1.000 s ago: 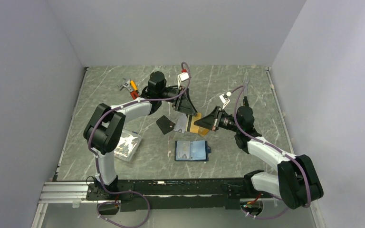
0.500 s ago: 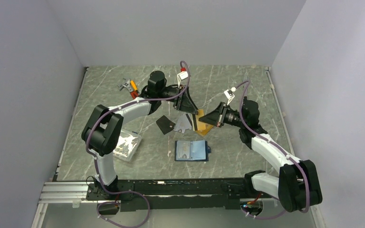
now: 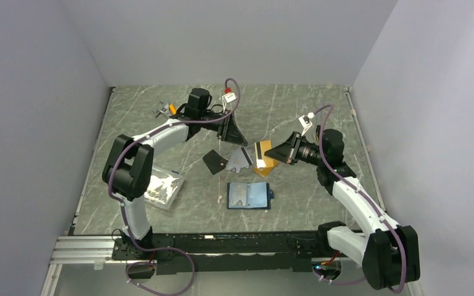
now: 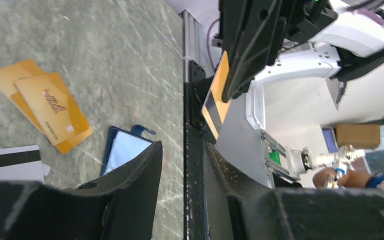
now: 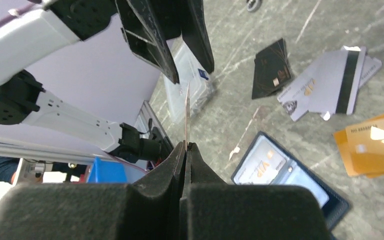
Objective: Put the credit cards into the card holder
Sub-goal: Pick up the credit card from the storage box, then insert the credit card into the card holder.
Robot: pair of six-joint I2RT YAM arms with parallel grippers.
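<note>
My R claw (image 5: 185,146) was clamped tight on one striped gold card (image 5: 187,115), gripped by its near edge. The rest stuck straight out past my tips, edge-on to my own cam, up in the air above the table (image 3: 321,209). My L claw (image 4: 182,150) sat right across from the R, tips aimed toward that card, fingers partway apart w/ nothing btwn them. The card's far end was close to the L tips; couldn't tell if it touched. The holder (image 3: 249,195) lay open & flat on the table, below both claws and on the side toward my bases. Loose gold cards (image 5: 375,145) lay under the R claw. Silver cards (image 3: 241,159) were fanned below the gap btwn the claws, w/ black cards (image 3: 215,161) just beside them on the L claw's side. A clear box (image 3: 163,188) sat well off, by my L arm.
</note>
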